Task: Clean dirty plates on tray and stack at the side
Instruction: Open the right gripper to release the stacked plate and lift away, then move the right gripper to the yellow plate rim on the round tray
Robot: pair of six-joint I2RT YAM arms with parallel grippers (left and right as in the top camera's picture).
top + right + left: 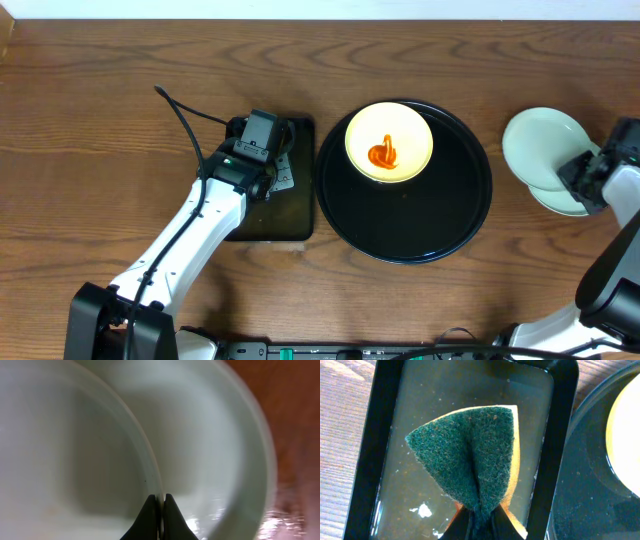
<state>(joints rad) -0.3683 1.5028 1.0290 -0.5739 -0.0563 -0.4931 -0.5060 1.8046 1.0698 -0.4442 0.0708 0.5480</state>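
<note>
Left pincer [481,519] sits closest to its wrist lens, clamped shut on one edge of a green-topped yellow scouring sponge [470,455], which creases at the grip. Sponge hangs over the small rectangular black tray [365,460] holding a film of water, likely there to wet it before wiping. That tray lies left of worktop [100,100] centre, just beside the large round glossy black tray [440,220]. Left arm [190,235] reaches diagonally from the near-left corner, wrist pointing down over the rectangular tray.

Pale yellow round plate [405,135] with an orange-red sauce smear [384,153] rests on the round tray's far-left part, not yet cleaned and apart from both pincers.

Right pincer [161,510] is closed on the rim of the upper pale mint-green plate [75,460], which overlaps a second mint-green plate [215,450] near the worktop's right edge. I judge this as setting up the side stack. Right arm [610,270] stands along the right edge, wrist bent inward toward the plates.
</note>
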